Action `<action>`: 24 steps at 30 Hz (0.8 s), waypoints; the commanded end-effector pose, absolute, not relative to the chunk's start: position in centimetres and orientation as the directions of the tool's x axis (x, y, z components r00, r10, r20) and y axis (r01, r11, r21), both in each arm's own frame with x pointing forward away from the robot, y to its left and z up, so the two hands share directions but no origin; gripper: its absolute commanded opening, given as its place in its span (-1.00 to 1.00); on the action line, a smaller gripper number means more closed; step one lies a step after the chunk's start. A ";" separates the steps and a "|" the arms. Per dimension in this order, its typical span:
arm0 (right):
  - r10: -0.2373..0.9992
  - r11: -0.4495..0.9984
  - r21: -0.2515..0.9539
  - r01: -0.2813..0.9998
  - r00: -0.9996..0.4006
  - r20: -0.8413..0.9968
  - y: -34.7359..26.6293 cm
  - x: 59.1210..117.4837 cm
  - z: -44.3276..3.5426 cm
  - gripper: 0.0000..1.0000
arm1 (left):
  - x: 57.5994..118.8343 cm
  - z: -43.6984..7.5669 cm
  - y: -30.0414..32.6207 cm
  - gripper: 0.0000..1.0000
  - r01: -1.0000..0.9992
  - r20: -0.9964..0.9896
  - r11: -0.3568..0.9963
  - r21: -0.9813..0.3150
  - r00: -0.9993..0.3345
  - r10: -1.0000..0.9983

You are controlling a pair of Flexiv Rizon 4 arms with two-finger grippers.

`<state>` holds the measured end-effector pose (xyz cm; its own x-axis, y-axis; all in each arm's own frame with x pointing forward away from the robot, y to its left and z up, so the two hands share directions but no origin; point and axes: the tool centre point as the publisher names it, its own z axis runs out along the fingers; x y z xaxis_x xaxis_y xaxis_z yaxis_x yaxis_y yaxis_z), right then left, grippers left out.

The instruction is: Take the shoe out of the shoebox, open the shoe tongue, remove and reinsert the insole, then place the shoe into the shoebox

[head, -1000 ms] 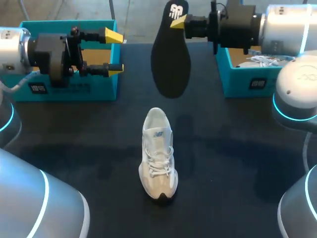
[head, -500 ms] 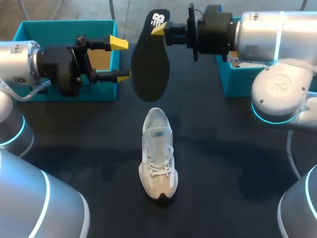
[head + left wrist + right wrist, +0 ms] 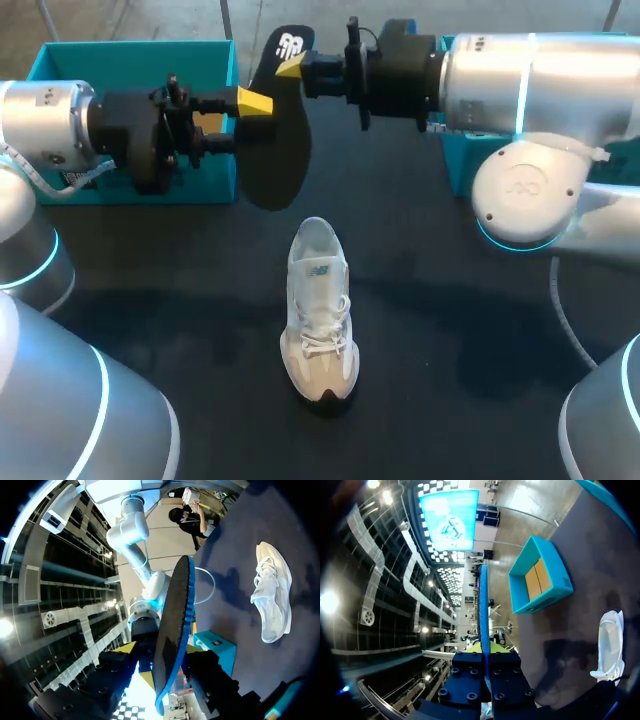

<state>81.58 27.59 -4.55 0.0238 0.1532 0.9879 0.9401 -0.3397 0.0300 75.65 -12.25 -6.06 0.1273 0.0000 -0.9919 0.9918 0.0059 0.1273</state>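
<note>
The shoe (image 3: 320,310) is being left alone on the worktop (image 3: 450,330), untouched by either arm. Above and beyond its heel, the insole (image 3: 272,150) is being held nearly flat, pinched at its heel end by the right tool (image 3: 295,68). The left tool (image 3: 248,120) is being held spread wide, one finger on each side of the insole, not clamping. A handover is seemingly being prepared, so the insole's middle should be gripped squarely before the right pinch is released.
</note>
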 end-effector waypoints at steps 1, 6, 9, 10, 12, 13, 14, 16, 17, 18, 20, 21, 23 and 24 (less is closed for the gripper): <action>0.150 -0.352 0.030 0.936 0.025 0.988 28.5 81.5 -4.9 -1.00 | 75.9 -6.1 -12.6 -0.18 0.992 -0.992 0.003 0.127 0.127 0.000; 0.153 -0.349 0.027 0.937 0.029 0.988 28.2 81.3 -5.0 -1.00 | 75.6 -6.3 -12.5 -0.04 0.992 -0.992 0.003 0.124 0.124 0.006; 0.158 -0.350 0.025 0.936 0.032 0.987 27.9 81.3 -5.0 -1.00 | 75.5 -6.4 -12.2 0.51 0.993 -0.993 0.005 0.121 0.121 0.009; 0.158 -0.349 0.024 0.937 0.033 0.987 27.9 81.3 -5.0 -1.00 | 75.5 -6.5 -12.2 0.59 0.993 -0.993 0.006 0.120 0.120 0.011; 0.158 -0.349 0.022 0.937 0.035 0.987 27.7 81.4 -4.9 -1.00 | 75.5 -6.5 -12.0 0.65 0.993 -0.993 0.008 0.120 0.120 0.016; 0.161 -0.348 0.021 0.937 0.038 0.986 27.6 81.5 -4.9 -1.00 | 75.5 -6.6 -12.0 0.65 0.993 -0.993 0.010 0.120 0.120 0.019; 0.168 -0.344 0.021 0.939 0.040 0.985 27.6 81.5 -4.9 -1.00 | 75.5 -6.6 -11.9 0.62 0.993 -0.993 0.011 0.119 0.119 0.020; 0.172 -0.339 0.021 0.940 0.040 0.984 27.5 81.6 -4.9 -1.00 | 75.5 -6.7 -11.8 0.49 0.993 -0.993 0.014 0.117 0.117 0.021; 0.174 -0.336 0.020 0.942 0.041 0.984 27.5 81.6 -4.9 -1.00 | 75.6 -6.7 -11.7 0.31 0.993 -0.993 0.016 0.116 0.116 0.020; 0.176 -0.334 0.019 0.942 0.042 0.984 27.6 81.6 -4.9 -1.00 | 75.6 -6.7 -11.6 0.00 0.993 -0.993 0.018 0.115 0.115 0.018; 0.177 -0.333 0.017 0.943 0.045 0.983 27.6 81.6 -5.0 -1.00 | 75.6 -6.6 -11.6 -0.15 0.993 -0.993 0.019 0.115 0.115 0.016; 0.177 -0.332 0.016 0.943 0.046 0.983 27.7 81.6 -5.1 -1.00 | 75.6 -6.6 -11.5 -0.28 0.993 -0.993 0.021 0.116 0.116 0.016; 0.176 -0.332 0.014 0.943 0.047 0.983 27.8 81.6 -5.2 -1.00 | 75.6 -6.7 -11.4 -0.48 0.993 -0.993 0.022 0.116 0.115 0.016; 0.175 -0.331 0.014 0.943 0.047 0.983 27.9 81.6 -5.3 -1.00 | 75.6 -6.7 -11.4 -1.00 0.993 -0.993 0.022 0.114 0.114 0.015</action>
<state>81.65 27.51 -5.19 0.0455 0.1753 0.9835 0.9449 -0.3270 0.0145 75.77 -11.43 -6.57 0.1130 0.0176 -0.9934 0.9934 0.0184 0.1133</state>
